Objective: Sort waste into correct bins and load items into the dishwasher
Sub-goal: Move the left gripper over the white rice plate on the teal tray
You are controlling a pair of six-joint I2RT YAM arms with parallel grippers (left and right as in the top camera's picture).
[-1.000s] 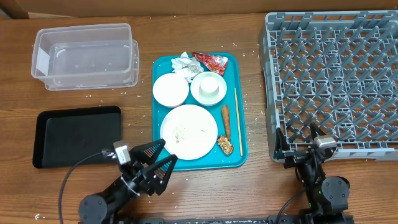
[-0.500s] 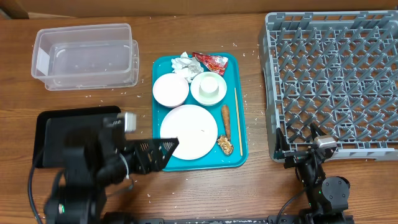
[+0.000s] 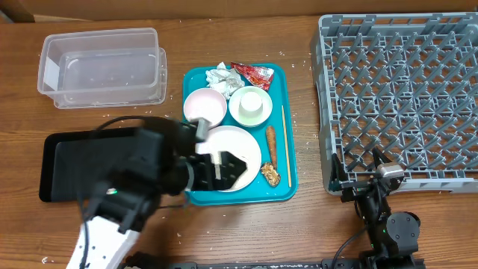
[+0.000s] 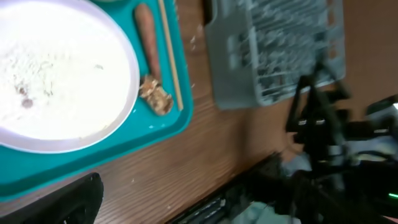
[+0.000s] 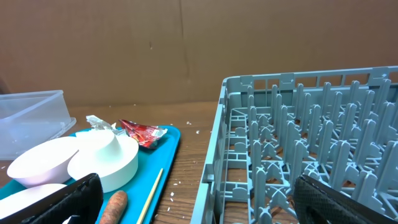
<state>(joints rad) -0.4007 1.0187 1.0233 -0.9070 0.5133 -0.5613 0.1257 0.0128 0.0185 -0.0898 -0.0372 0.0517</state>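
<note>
On the teal tray (image 3: 291, 179) lie a white plate (image 4: 62, 81) with rice grains (image 4: 28, 62), a brown sausage piece (image 3: 271, 144), a crumbly bit (image 4: 155, 96), a wooden stick (image 3: 284, 138), two bowls (image 3: 205, 107), one holding a cup (image 3: 252, 102), a napkin (image 3: 220, 75) and a red wrapper (image 3: 252, 75). My left gripper (image 3: 228, 166) hovers open over the plate's near side; one finger (image 4: 62, 202) shows. My right gripper (image 5: 205, 208) stands open and empty at the front edge of the grey dish rack (image 3: 399, 97).
A clear plastic tub (image 3: 101, 67) stands at the back left. The black tray (image 3: 63, 161) lies in front of it, partly hidden under my left arm. Stray white grains dot the wood around the teal tray.
My left arm has swung a little to the right, from beside the plate, until its gripper is over the plate. The right arm has not moved.
</note>
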